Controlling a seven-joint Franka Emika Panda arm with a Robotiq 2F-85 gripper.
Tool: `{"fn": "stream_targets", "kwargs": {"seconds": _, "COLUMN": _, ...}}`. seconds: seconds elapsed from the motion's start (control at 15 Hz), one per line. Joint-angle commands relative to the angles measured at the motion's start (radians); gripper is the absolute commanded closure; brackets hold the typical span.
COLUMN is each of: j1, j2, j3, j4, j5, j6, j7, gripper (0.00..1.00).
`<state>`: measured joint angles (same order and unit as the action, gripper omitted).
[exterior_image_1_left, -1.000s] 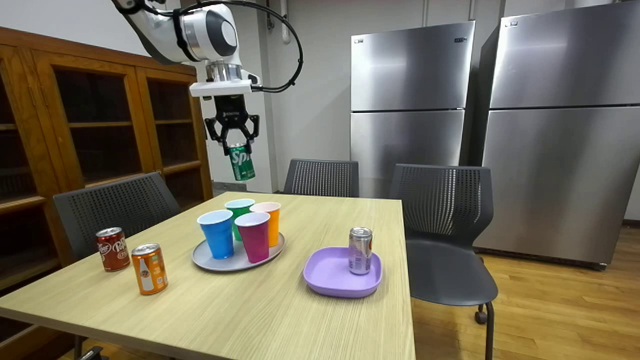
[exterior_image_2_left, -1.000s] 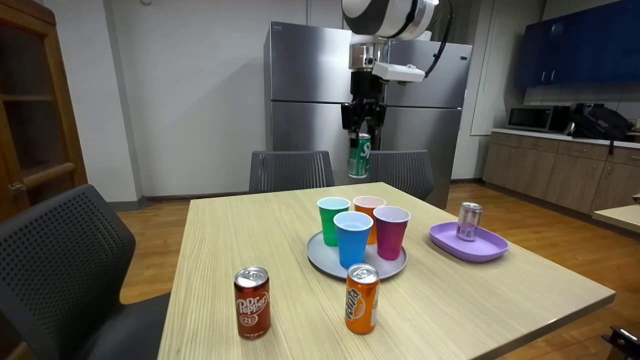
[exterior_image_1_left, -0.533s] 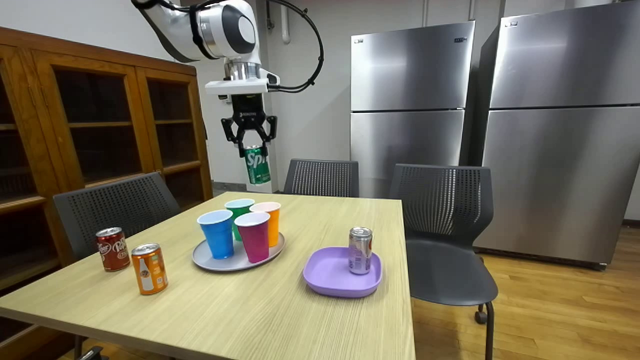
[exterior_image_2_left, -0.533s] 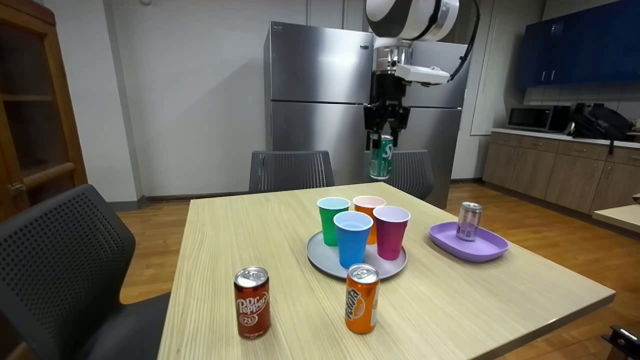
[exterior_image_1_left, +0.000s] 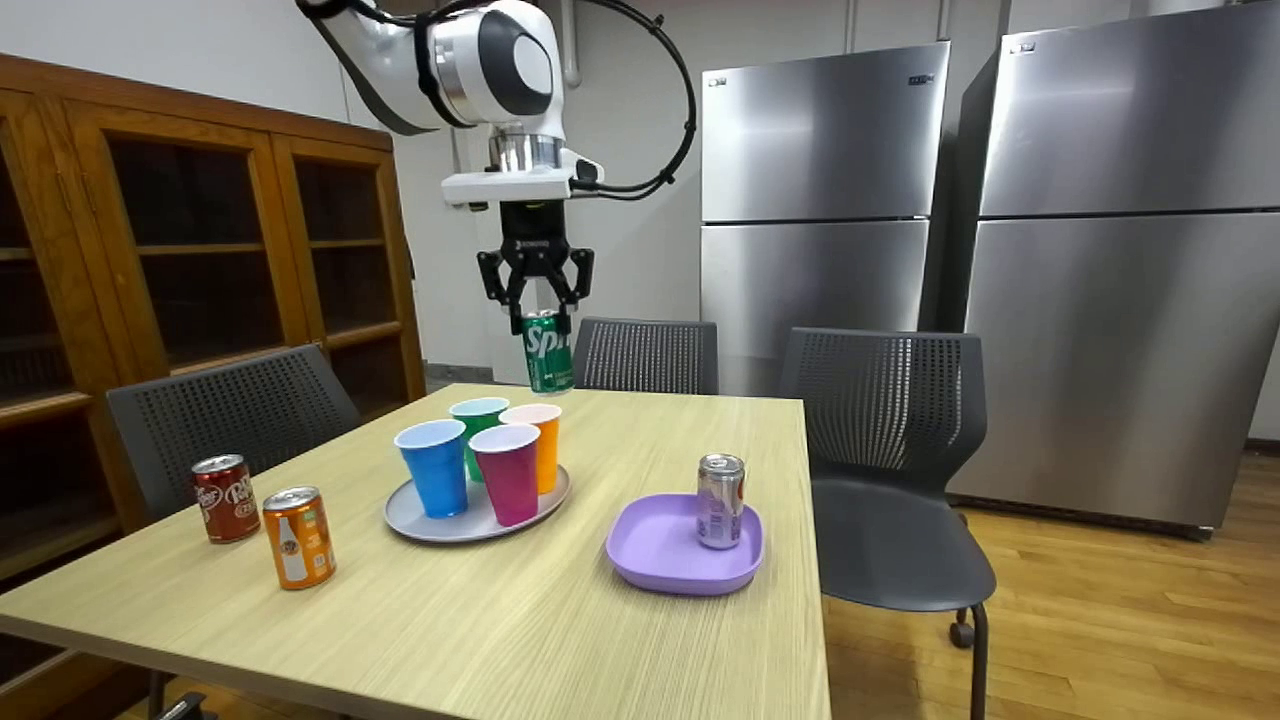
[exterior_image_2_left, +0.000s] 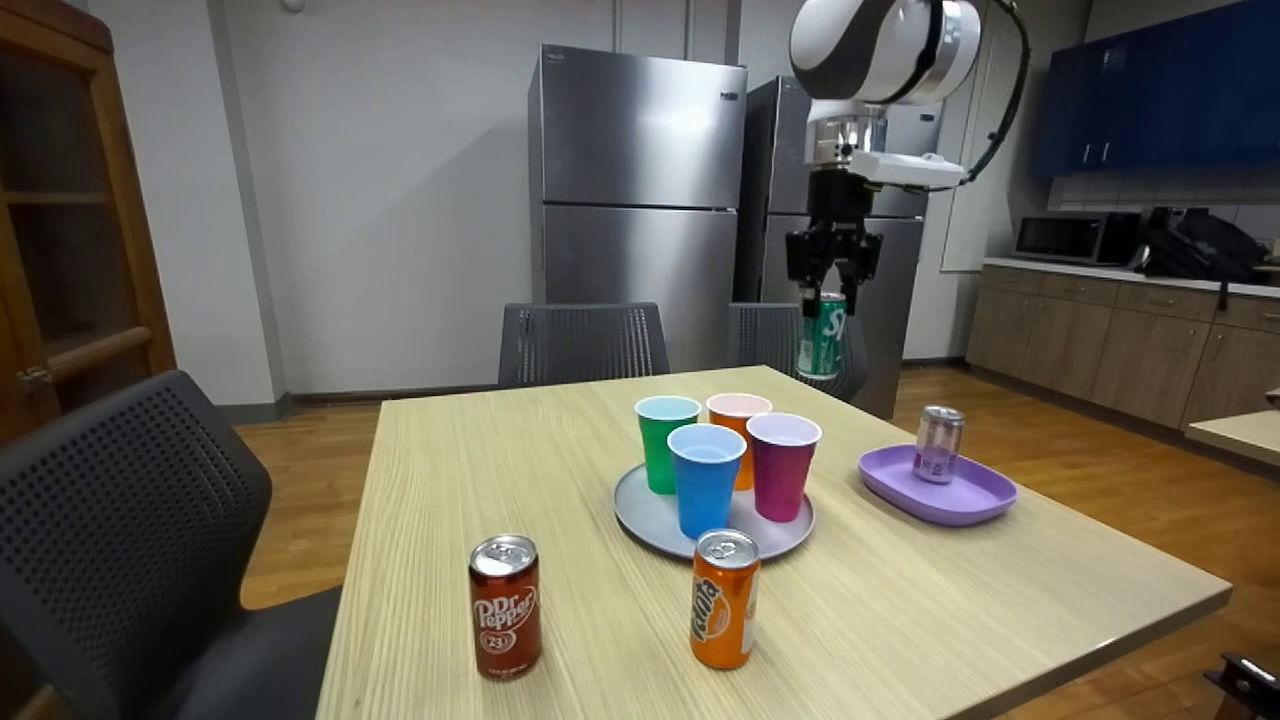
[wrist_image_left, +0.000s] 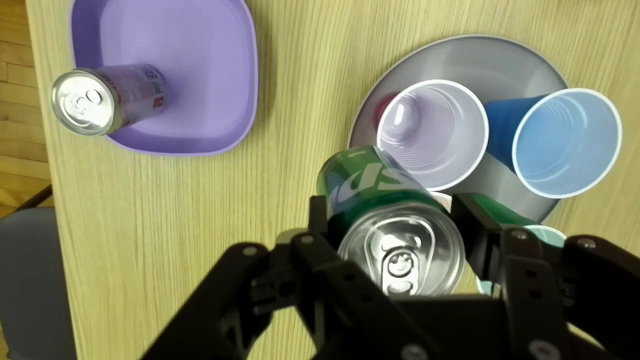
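“While two steel refrigerators (exterior_image_1_left: 825, 220) fill the back in an exterior view, what lines the left?”

“A wooden cabinet (exterior_image_1_left: 290, 240), and in front of both spreads the pale table (exterior_image_1_left: 600, 640), with a dark chair (exterior_image_1_left: 905, 555) beyond its right edge.”

“And above it?”

“The robot arm (exterior_image_1_left: 490, 65) hangs there, ending in the black gripper (exterior_image_1_left: 540, 324).”

“What lies flat on the table?”

“A round grey plate (exterior_image_2_left: 643, 512) well in from the edges, then a squarish purple plate (exterior_image_1_left: 650, 545) near the right edge in both exterior views.”

“What stands on the grey one?”

“Close together and upright: a blue cup (exterior_image_1_left: 436, 480), a magenta cup (exterior_image_1_left: 510, 482), a green cup (exterior_image_2_left: 657, 455) and an orange cup (exterior_image_1_left: 546, 455).”

“Anything smaller?”

“A silver can (exterior_image_1_left: 720, 510) stands on the purple plate, on the side toward the table's right edge. A Dr Pepper can (exterior_image_1_left: 226, 500) stands nearer the left edge, and a Fanta can (exterior_image_1_left: 299, 540) a little farther in.”

“And the jaws?”

“They are closed on the upper part of a green Sprite can (exterior_image_1_left: 549, 358). It leans slightly in the air, higher than the cups and apart from them, toward the table's far edge in both exterior views.”
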<state>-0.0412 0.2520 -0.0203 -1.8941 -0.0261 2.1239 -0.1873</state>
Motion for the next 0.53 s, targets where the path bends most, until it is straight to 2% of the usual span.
{"fn": "stream_targets", "kwargs": {"seconds": 0.0, "j1": -0.026, "j2": -0.058, "j3": -0.017, "j4": -0.09, "j5": 0.027, "j6": 0.05, "j7": 0.014, "gripper": 0.62}}
{"fn": "stream_targets", "kwargs": {"seconds": 0.47, "j1": -0.065, "j2": -0.042, "j3": -0.064, "j4": -0.167, "j5": 0.053, "j6": 0.141, "j7": 0.051, "gripper": 0.62}}
